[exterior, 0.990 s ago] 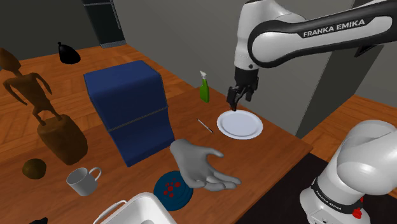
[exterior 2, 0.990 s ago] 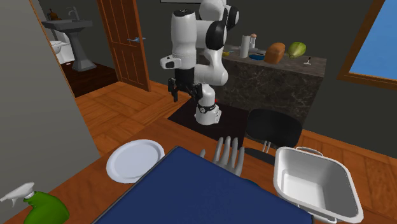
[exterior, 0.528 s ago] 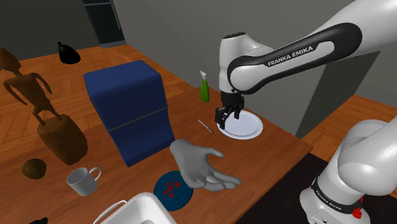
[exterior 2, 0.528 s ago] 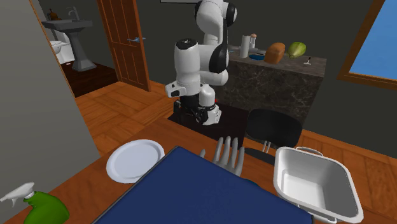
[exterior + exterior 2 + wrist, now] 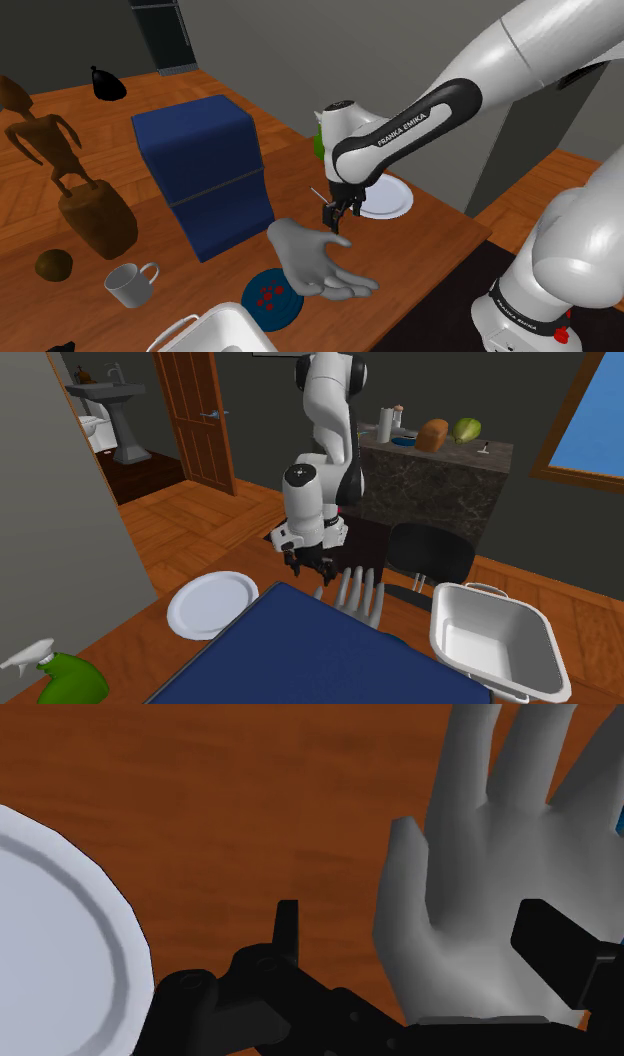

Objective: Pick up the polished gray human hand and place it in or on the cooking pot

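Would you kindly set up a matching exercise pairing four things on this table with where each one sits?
Things:
1. gray human hand
2. white plate
3. mug
4. white pot

Places:
A. near the brown ball
B. beside the green spray bottle
C. at the shoulder view's bottom edge
D. against the blue dish

Pairs: 1-D, 2-B, 3-A, 4-C.

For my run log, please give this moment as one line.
phase: pre-grasp | gripper: open, over hand's thumb side | hand: not held | pot: empty
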